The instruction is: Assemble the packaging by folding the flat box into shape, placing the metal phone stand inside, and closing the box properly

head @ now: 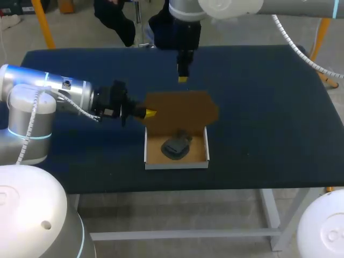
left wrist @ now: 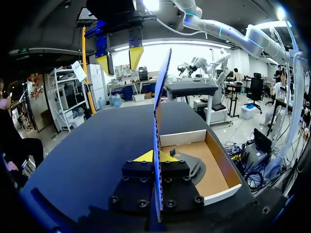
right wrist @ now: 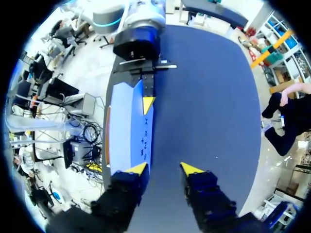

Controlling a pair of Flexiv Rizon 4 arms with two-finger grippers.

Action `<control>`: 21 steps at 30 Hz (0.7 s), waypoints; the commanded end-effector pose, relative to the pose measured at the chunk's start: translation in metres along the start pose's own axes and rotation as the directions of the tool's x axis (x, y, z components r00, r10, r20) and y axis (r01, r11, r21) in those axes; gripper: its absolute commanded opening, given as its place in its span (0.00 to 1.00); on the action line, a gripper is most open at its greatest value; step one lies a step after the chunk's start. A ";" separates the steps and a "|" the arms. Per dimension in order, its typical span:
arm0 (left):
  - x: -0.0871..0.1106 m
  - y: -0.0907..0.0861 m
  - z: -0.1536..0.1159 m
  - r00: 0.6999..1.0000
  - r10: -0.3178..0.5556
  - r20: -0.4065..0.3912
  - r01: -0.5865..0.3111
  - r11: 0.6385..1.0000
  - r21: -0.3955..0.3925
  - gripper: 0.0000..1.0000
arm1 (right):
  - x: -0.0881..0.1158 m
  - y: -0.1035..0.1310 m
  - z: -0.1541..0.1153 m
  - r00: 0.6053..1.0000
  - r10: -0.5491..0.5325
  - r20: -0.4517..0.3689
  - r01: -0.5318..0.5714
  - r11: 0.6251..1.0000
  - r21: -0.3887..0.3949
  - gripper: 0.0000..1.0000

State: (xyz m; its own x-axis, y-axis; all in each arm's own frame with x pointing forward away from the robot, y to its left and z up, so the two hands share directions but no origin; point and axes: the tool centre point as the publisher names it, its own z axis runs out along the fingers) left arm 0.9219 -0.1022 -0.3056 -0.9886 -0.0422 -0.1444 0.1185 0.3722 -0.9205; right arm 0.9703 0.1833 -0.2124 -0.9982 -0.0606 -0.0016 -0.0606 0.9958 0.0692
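Observation:
The cardboard box (head: 176, 163) lies open on the table with the dark metal phone stand (head: 176, 147) inside it. Its brown lid (head: 180, 110) stands upright at the back. My left gripper (head: 151, 113) is shut on the lid's left edge; in the left wrist view the lid (left wrist: 163, 97) runs edge-on between its yellow tips (left wrist: 155, 156), with the stand (left wrist: 194, 167) beside it in the tray. My right gripper (head: 183, 79) hangs just behind and above the lid. In the right wrist view it (right wrist: 164, 169) is open, one finger (right wrist: 138, 168) over the lid's top edge (right wrist: 129, 126).
The dark blue table (head: 269, 134) spreads wide to the right of the box and behind it. My left arm (head: 48, 94) lies low across the table's left side. The box sits a short way from the table's front edge.

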 end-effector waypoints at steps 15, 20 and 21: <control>0.001 0.001 0.001 1.000 0.000 0.001 0.000 1.000 0.001 0.00 | 0.032 0.011 0.007 1.000 -0.031 0.000 0.031 0.999 0.004 0.44; 0.001 0.001 0.001 1.000 0.000 0.001 0.000 1.000 0.001 0.00 | 0.039 0.012 0.006 0.999 -0.034 0.009 0.034 0.999 0.012 0.42; 0.001 0.001 0.001 1.000 0.000 0.001 0.000 1.000 0.001 0.00 | 0.040 0.012 0.006 0.999 -0.034 0.011 0.034 0.999 0.012 0.42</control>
State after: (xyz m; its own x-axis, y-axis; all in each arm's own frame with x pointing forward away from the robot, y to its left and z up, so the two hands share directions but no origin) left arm 0.9220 -0.1022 -0.3056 -0.9886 -0.0421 -0.1443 0.1185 0.3722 -0.9205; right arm 0.9357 0.1951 -0.2193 -0.9955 -0.0946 -0.0031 -0.0947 0.9940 0.0555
